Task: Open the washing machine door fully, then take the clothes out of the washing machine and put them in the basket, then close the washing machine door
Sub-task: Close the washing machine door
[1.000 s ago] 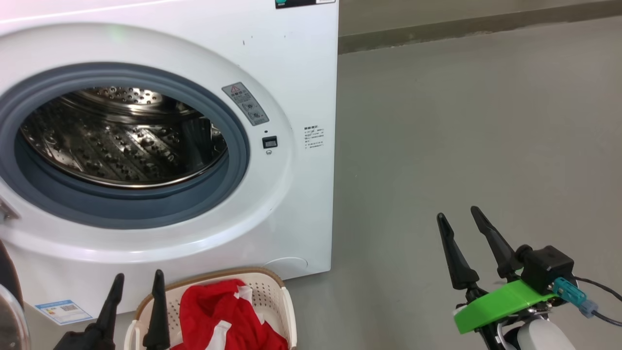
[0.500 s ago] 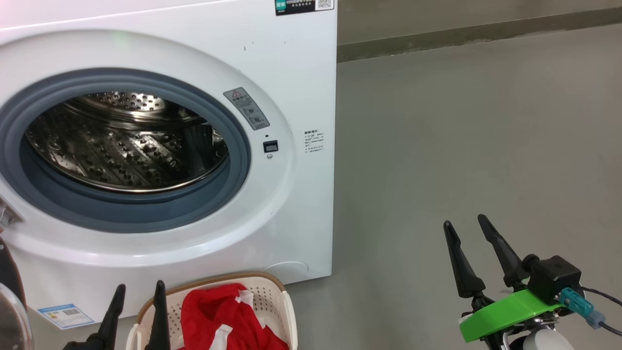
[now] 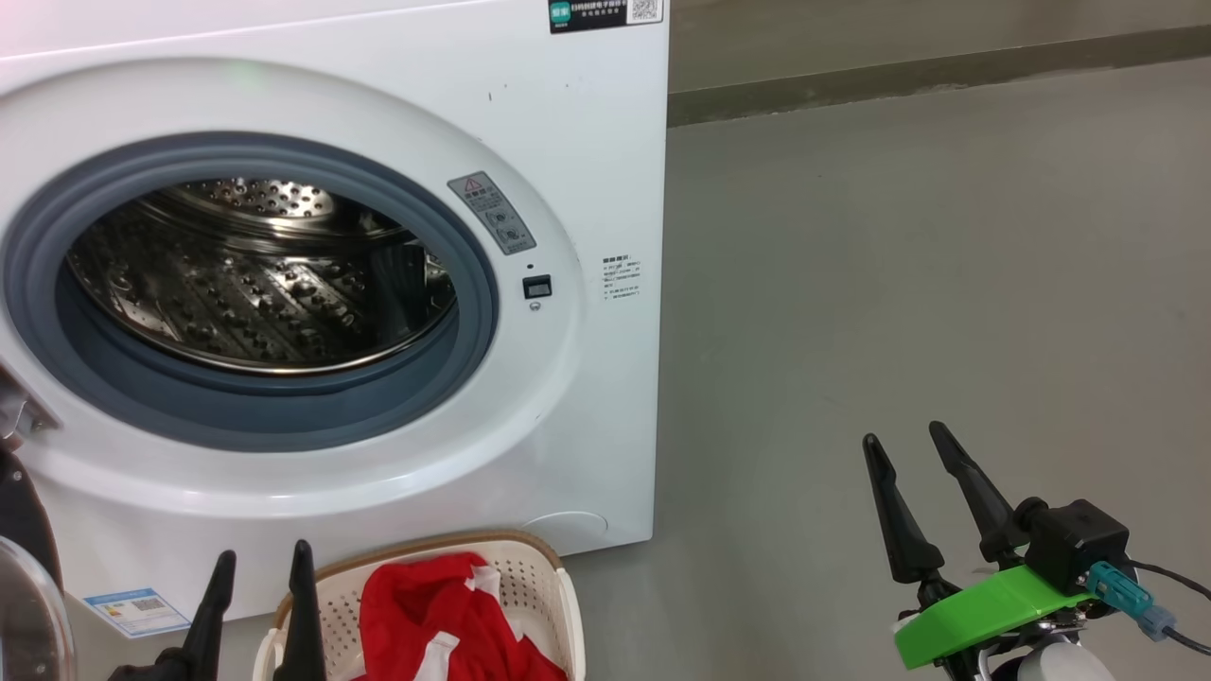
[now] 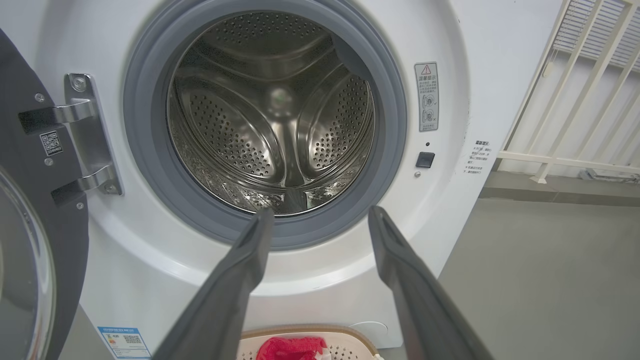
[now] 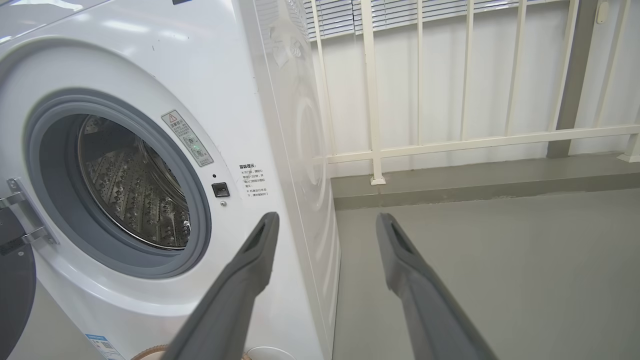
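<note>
left gripper (image 3: pixel 264 567) has its fingers apart and holds nothing. the washing machine door (image 4: pixel 27 165) hangs open just to its left, far from the right gripper (image 3: pixel 903 435), which is open and empty too. the clothes (image 3: pixel 426 615) lie in the basket (image 3: pixel 535 567) in front of the washing machine (image 3: pixel 587 142).

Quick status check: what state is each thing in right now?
Round black-rimmed glass washing machine door: open, swung left.
Perforated steel drum: empty.
Cream perforated plastic basket: loaded.
Red white-striped fabric clothes: heaped inside it.
Left gripper: open, empty.
Right gripper: open, empty.
</note>
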Controlling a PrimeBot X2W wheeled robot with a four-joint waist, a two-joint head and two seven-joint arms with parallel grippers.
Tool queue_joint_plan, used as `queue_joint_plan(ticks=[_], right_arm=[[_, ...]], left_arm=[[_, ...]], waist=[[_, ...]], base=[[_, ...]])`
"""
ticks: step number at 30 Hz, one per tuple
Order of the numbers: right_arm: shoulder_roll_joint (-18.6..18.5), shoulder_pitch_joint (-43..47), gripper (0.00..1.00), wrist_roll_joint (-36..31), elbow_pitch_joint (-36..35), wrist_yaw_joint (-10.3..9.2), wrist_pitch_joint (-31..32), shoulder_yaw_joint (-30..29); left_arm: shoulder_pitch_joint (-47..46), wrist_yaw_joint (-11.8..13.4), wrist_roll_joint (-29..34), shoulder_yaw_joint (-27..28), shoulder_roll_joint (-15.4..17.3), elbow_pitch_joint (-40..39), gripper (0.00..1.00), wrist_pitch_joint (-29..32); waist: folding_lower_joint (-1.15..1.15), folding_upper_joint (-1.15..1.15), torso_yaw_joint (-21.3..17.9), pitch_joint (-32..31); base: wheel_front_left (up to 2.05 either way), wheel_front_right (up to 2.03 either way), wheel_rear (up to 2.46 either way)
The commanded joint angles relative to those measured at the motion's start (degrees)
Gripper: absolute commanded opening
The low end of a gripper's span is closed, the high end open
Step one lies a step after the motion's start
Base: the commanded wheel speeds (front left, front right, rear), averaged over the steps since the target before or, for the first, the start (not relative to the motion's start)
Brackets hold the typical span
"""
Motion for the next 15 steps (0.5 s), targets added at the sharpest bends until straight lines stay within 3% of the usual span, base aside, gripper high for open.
queue_joint_plan(ticks=[1, 15], right_arm=[[-0.65, -0.74, 1.0, -0.35, -1.08, 0.29, -0.37, 1.49], [-1.04, -0.61, 1.0, -0.33, -0.63, 0.29, -0.37, 1.4]], left_arm=[[-0.36, -0.46, 0.11, 1.53, 0.51, -1.85, 1.0, -0.69], [0.18, -0.35, 0.84, 1.28, 0.51, -2.65, 1.0, -0.69]], waist=[[0.0, 0.0, 0.02, -0.16], [0.0, 0.0, -0.1, -0.71]], base=[[0.0, 0.0, 0.0], [-0.07, 0.07, 0.0]])
